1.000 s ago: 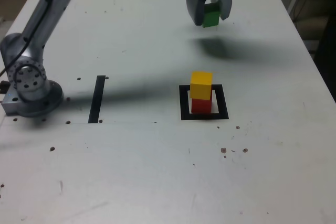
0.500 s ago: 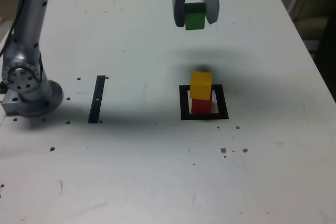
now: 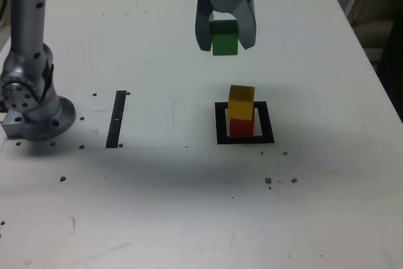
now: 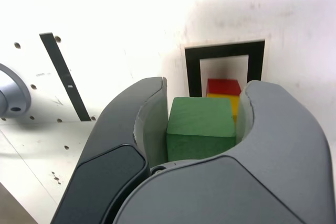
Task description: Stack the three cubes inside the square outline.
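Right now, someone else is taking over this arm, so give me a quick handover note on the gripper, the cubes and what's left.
Gripper: shut on the green cube, held in the air above the table, up and slightly toward the exterior view's left of the stack.
Red cube: inside the square outline.
Yellow cube: on top of the red cube, slightly askew.
Done: two cubes stacked, third picked up.
Left: bring the green cube over the yellow one, lower it, release, withdraw.
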You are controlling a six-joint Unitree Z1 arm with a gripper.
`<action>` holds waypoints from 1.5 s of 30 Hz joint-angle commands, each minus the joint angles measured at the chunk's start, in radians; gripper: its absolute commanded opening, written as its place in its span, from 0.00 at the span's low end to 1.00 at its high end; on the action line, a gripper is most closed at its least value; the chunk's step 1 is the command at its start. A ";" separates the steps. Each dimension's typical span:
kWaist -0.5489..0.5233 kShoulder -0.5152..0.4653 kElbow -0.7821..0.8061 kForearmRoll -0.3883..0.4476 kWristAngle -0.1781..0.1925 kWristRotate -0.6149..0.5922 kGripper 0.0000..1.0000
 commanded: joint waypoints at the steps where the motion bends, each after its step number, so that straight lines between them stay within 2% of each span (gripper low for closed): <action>1: -0.023 -0.007 0.007 -0.007 -0.004 -0.014 0.30; 15: -0.156 0.008 0.030 -0.050 -0.022 -0.089 0.30; 40: -0.162 0.098 0.025 -0.103 -0.016 -0.080 0.31; 42: -0.161 0.100 0.027 -0.106 -0.015 -0.079 0.36; 45: -0.158 0.102 0.037 -0.114 -0.014 -0.079 0.63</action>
